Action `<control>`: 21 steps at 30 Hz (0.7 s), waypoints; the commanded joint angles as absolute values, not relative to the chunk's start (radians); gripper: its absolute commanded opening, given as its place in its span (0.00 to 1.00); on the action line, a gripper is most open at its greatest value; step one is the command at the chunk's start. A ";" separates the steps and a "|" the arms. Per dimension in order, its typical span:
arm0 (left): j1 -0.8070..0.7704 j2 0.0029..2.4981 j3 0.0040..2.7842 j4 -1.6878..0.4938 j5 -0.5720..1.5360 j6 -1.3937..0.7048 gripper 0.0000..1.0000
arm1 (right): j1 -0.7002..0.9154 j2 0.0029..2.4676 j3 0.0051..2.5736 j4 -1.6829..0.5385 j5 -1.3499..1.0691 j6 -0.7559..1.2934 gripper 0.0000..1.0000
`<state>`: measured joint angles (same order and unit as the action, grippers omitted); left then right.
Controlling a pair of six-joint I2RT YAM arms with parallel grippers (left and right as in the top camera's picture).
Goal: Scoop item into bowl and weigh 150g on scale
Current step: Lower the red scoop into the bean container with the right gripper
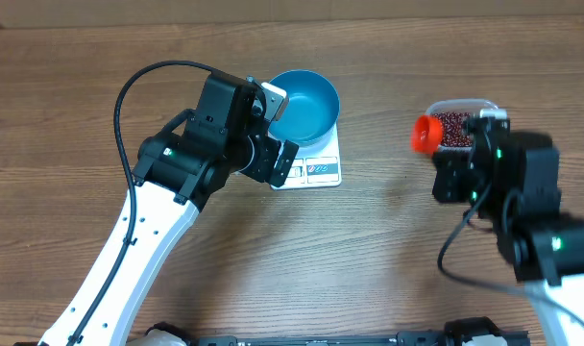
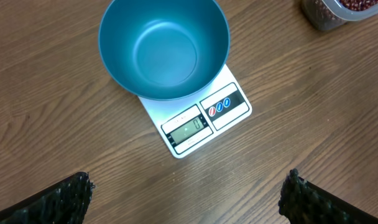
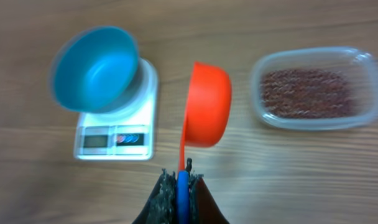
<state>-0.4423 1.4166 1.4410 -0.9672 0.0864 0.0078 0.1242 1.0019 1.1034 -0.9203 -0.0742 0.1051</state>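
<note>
Right gripper (image 3: 179,183) clamped on red scoop (image 3: 207,102) handle, cup beside tub (image 3: 258,87), ready to dip. Beans (image 3: 307,93) all in tub, right. Blue bowl (image 2: 164,46) empty on scale (image 2: 204,118), display uncovered. Left gripper (image 2: 188,180) wide open, idle over scale.

Count, positions referenced to scale (image 1: 321,171):
- Scale: 1.
- Blue bowl (image 1: 304,104): 1, on scale.
- Clear tub (image 1: 462,104): 1, well apart from scale, right-arm side.
- Red scoop (image 1: 425,134): 1, between scale and tub.
- Beans (image 3: 307,93): one heap, individual count not readable.
- Arms: 2, left arm (image 1: 167,192) and right arm (image 1: 532,207).
- Worktop (image 1: 369,259): 1.
</note>
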 commanded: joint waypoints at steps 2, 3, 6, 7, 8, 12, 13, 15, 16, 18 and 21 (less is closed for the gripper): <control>-0.437 1.425 1.449 -0.968 0.101 0.030 1.00 | 0.097 1.216 1.297 -0.999 0.133 -0.020 0.03; -0.437 1.425 1.449 -0.968 0.101 0.030 1.00 | 0.088 1.254 1.326 -1.017 0.146 -0.029 0.03; -0.437 1.425 1.449 -0.968 0.101 0.030 1.00 | 0.040 1.388 1.407 -1.059 0.210 -0.031 0.03; -0.437 1.425 1.449 -0.968 0.101 0.030 1.00 | 0.026 1.420 1.420 -1.059 0.223 -0.031 0.03; -0.437 1.425 1.449 -0.968 0.101 0.030 1.00 | 0.011 1.454 1.430 -1.057 0.236 -0.031 0.03; -0.437 1.425 1.449 -0.968 0.101 0.030 1.00 | -0.037 1.563 1.447 -1.039 0.281 -0.032 0.03; -0.437 1.425 1.449 -0.968 0.101 0.030 1.00 | -0.043 1.582 1.447 -1.033 0.300 -0.033 0.03; -0.437 1.425 1.449 -0.968 0.101 0.030 1.00 | -0.049 1.615 1.447 -1.015 0.335 -0.059 0.03; -0.437 1.425 1.449 -0.968 0.101 0.030 1.00 | -0.050 1.626 1.447 -1.004 0.351 -0.066 0.03; -0.437 1.425 1.449 -0.968 0.101 0.030 1.00 | -0.050 1.647 1.447 -0.977 0.370 -0.091 0.03; -0.437 1.425 1.449 -0.968 0.101 0.030 1.00 | -0.050 1.666 1.447 -0.933 0.374 -0.146 0.03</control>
<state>-0.4423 1.4185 1.4410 -0.9699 0.0868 0.0082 -0.0502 1.6596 1.4139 -0.9573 0.3271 -0.0845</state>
